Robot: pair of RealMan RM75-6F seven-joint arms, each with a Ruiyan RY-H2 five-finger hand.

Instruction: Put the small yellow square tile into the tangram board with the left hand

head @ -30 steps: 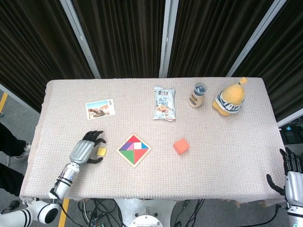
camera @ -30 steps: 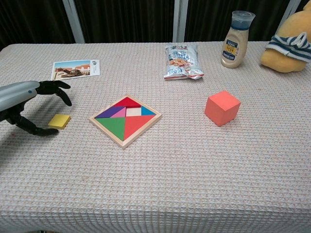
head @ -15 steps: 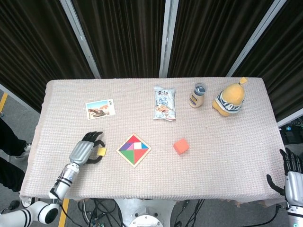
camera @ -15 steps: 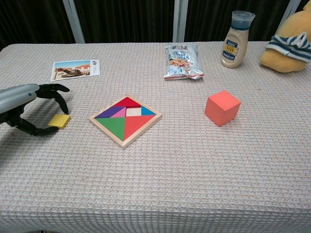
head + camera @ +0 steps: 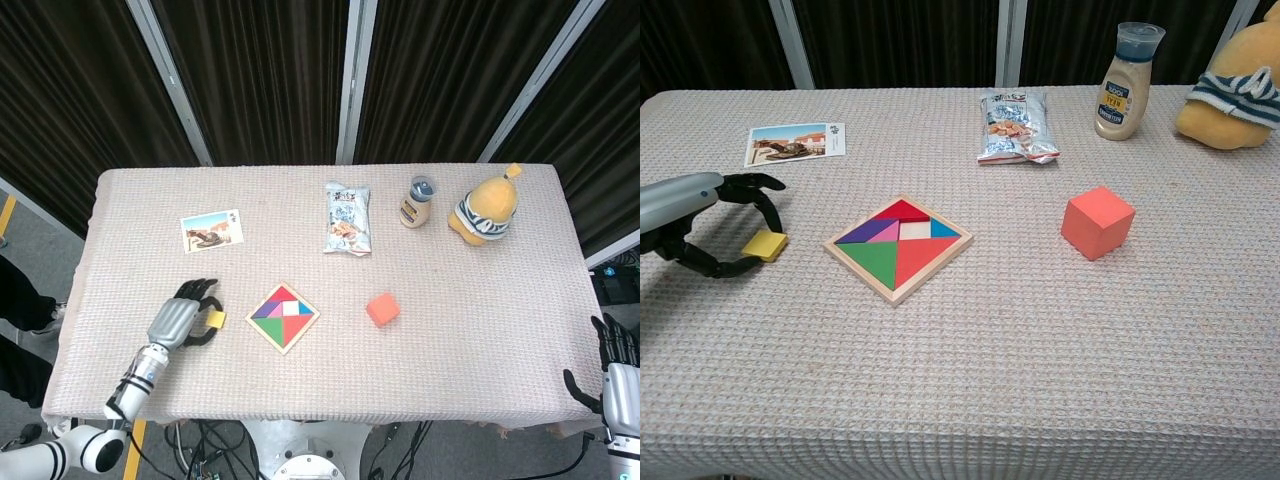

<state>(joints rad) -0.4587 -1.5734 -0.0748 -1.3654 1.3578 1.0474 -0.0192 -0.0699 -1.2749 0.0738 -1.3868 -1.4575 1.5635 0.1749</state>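
Observation:
The small yellow square tile (image 5: 216,318) (image 5: 765,244) is at the table's left, a short way left of the tangram board (image 5: 283,317) (image 5: 898,246). My left hand (image 5: 180,318) (image 5: 700,215) curls around the tile, pinching it between the thumb and fingers (image 5: 768,207); the tile sits slightly tilted, barely off the cloth. The wooden board holds coloured pieces and shows one pale square gap near its middle. My right hand (image 5: 612,365) hangs off the table's front right corner, fingers apart and holding nothing; the chest view does not show it.
An orange cube (image 5: 382,309) (image 5: 1098,222) lies right of the board. A photo card (image 5: 212,231) (image 5: 795,142) is behind the left hand. A snack bag (image 5: 347,219), a sauce bottle (image 5: 417,202) and a yellow plush toy (image 5: 484,207) line the far side.
The left hand's fingers have closed in on the yellow tile, which has shifted slightly and tipped up. The right hand has not moved.

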